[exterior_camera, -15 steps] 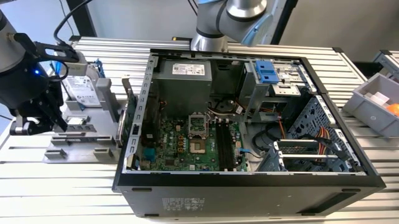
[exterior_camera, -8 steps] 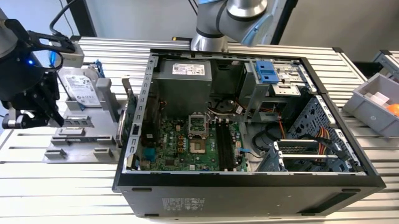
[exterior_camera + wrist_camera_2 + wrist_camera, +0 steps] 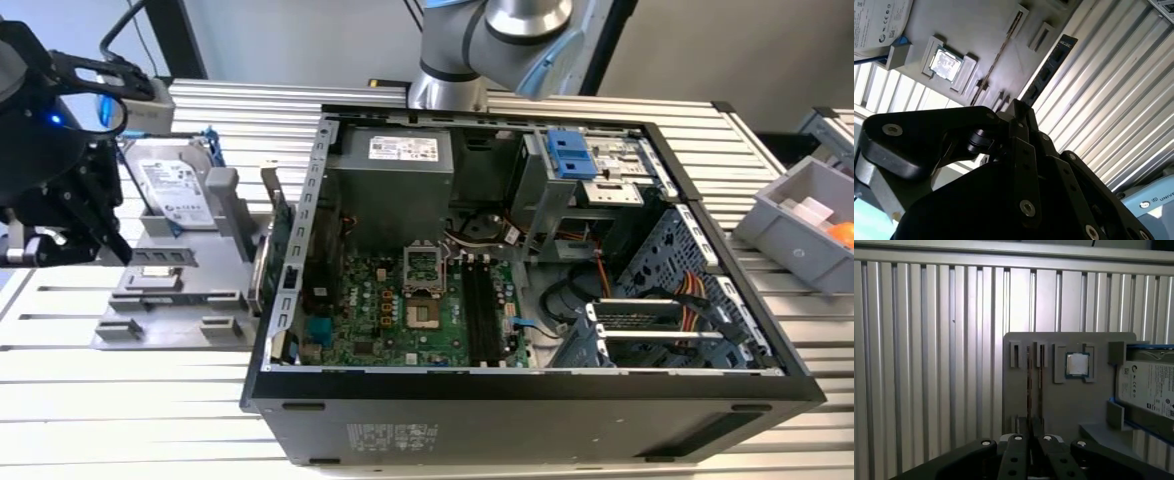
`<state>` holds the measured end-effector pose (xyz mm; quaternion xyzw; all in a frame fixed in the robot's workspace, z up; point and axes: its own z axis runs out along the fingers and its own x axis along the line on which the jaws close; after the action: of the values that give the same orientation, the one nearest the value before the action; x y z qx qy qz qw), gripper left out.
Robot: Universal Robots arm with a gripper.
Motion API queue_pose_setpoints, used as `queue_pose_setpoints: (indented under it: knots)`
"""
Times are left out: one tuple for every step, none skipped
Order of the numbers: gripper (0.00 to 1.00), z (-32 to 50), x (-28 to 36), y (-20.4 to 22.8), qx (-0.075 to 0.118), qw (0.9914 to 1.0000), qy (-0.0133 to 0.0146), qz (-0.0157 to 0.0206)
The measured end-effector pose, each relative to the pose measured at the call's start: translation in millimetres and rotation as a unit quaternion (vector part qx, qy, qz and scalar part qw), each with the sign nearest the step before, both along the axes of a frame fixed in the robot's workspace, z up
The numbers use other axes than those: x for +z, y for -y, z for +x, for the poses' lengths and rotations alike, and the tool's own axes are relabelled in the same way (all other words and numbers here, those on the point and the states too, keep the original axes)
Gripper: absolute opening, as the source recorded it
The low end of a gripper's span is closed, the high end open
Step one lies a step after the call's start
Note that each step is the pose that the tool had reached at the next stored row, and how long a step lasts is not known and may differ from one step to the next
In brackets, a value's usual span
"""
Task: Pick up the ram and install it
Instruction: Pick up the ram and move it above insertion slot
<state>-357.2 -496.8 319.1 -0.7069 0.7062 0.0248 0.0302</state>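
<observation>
One ram (image 3: 1029, 385) stick stands on its edge in a slot of the grey holder (image 3: 1069, 410), so it shows as a thin brown line; in the second wrist view the ram (image 3: 996, 55) runs between two small brackets. My gripper (image 3: 1030, 436) hovers over the near end of that holder, its fingertips in line with the stick. The fingers (image 3: 1020, 112) are closed on the end of another ram stick. In the exterior view the gripper (image 3: 67, 235) hangs at the far left, beside the holder (image 3: 174, 310). The black memory slots (image 3: 481, 305) lie on the motherboard inside the open case.
On the holder sit a hard drive in a blue frame (image 3: 174, 190), a square processor chip (image 3: 1077, 365) and an upright green expansion card (image 3: 278, 250). The open computer case (image 3: 534, 390) stands at the exterior view's right of the holder. A grey bin (image 3: 801, 215) is at the far right.
</observation>
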Motion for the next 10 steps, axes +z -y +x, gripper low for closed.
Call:
queue_pose_setpoints:
  knots:
    - [0.00,0.0,1.1,0.0,0.000,1.00000,0.0001,0.0000]
    - [0.00,0.0,2.3,0.0,0.000,1.00000,0.0000,-0.0001]
    - [0.00,0.0,3.3,0.0,0.000,1.00000,0.0001,-0.0001]
    - [0.00,0.0,4.5,0.0,0.000,1.00000,0.0000,-0.0003]
    - [0.00,0.0,5.4,0.0,0.000,1.00000,0.0001,-0.0002]
    - [0.00,0.0,6.6,0.0,0.000,1.00000,0.0001,-0.0002]
    - [0.00,0.0,8.3,0.0,0.000,1.00000,0.0000,-0.0004]
    - [0.00,0.0,9.7,0.0,0.000,1.00000,0.0001,-0.0003]
    - [0.00,0.0,11.2,0.0,0.000,1.00000,0.0001,-0.0003]
    - [0.00,-0.1,12.9,-0.1,0.000,1.00000,0.0000,-0.0004]
